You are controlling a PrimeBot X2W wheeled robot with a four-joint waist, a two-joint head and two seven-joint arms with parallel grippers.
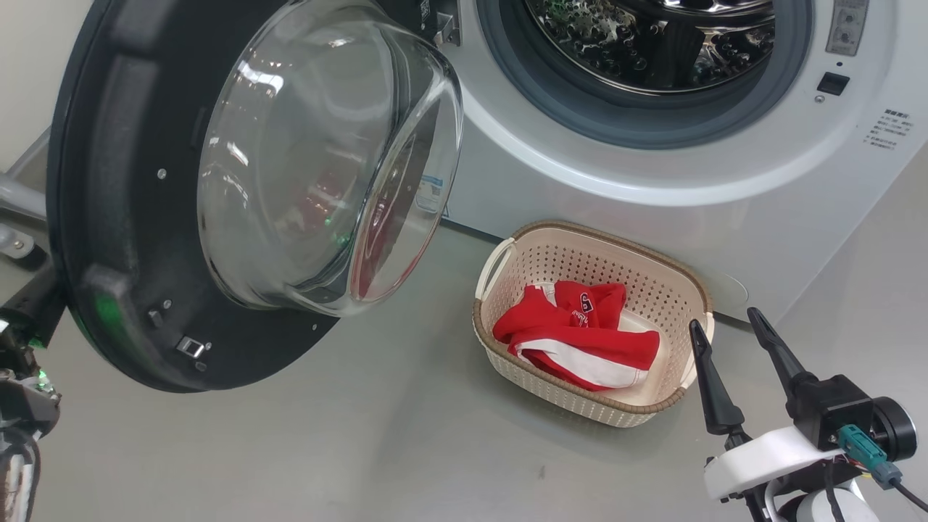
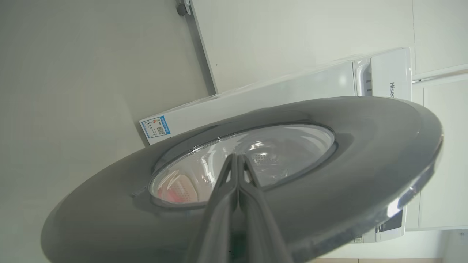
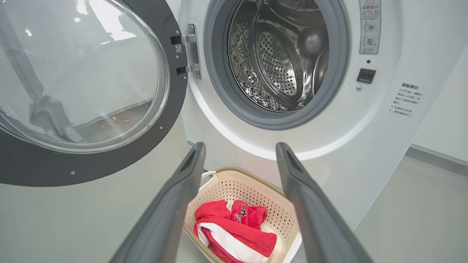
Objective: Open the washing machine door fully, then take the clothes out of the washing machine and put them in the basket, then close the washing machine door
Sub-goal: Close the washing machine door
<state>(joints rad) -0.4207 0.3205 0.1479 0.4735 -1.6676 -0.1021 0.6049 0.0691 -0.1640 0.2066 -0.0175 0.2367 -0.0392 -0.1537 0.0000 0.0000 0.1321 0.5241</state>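
The washing machine door (image 1: 239, 196) stands swung wide on its hinge, at 10 o'clock in the head view. The steel drum (image 1: 652, 36) of the washing machine (image 1: 652, 181) looks bare as far as its visible part goes (the upper portion is cut off by the frame). The clothes (image 1: 580, 337), red with white stripes, lie bunched inside the basket (image 1: 623, 243), which sits on the floor just in front of the machine, at about 6 o'clock from the drum opening. So opening and unloading appear done, and closing the door seems to be what is left.

The right gripper (image 1: 725, 319) holds nothing, its two fingers spread wide apart. The basket is just beside it at 9 o'clock in the head view, not touching. In the right wrist view the clothes sit low between the fingers at 6 o'clock and the drum at 12 o'clock.

The left gripper (image 2: 237, 160) has its fingers pressed together on nothing. In its wrist view the door's dark outer face spreads all around the round window, with the tips over the window. Whether the tips touch the door I cannot tell, but this arm looks placed to push it closed.
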